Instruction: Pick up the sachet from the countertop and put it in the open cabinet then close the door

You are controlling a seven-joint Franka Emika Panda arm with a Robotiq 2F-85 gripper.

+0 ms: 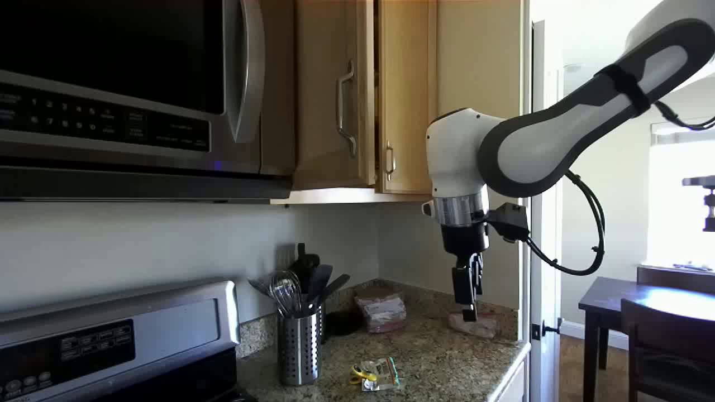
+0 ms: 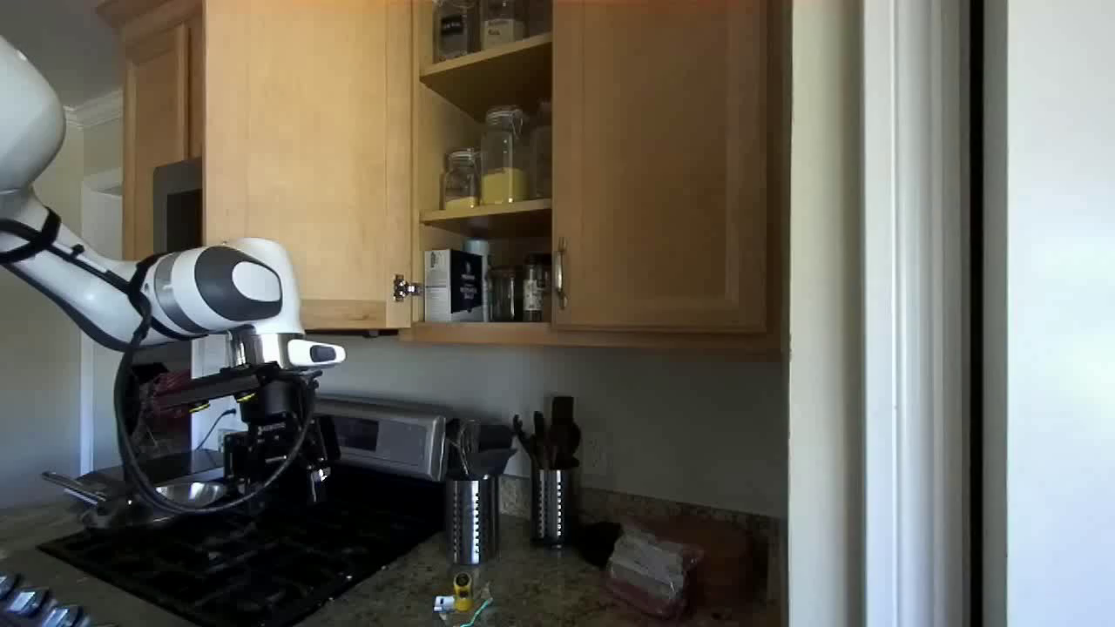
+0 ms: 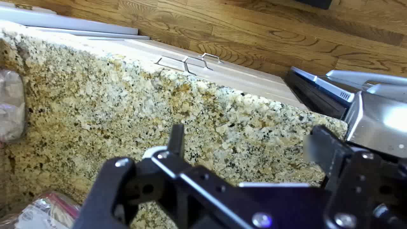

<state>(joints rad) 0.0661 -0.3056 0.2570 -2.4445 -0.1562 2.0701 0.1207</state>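
One sachet, small, flat and crinkly, with yellow, white and turquoise parts; whether the yellow part is loose or attached cannot be told. It lies on the speckled granite-look countertop, near a perforated steel utensil holder bearing a whisk and dark implements, but apart from it. One Robotiq gripper, black, on a white-and-grey Franka Panda arm; it is released, its fingers spread wide with stone surface showing between them in the wrist view, and it points downward, well apart from the sachet in both exterior views. One honey-coloured wall cabinet, wooden; its door stands swung open, a hinge in sight, while the neighbouring door panel bears a slim silver bar handle. Cabinet contents, in an exterior view: lidded glass jars, two of them part-filled with yellow, and on the lowest level a white-and-dark box. Further items: a second steel holder of dark utensils; a pinkish-brown pack and another wrapped pack, both near the wall; a steel-and-black microwave above a range.
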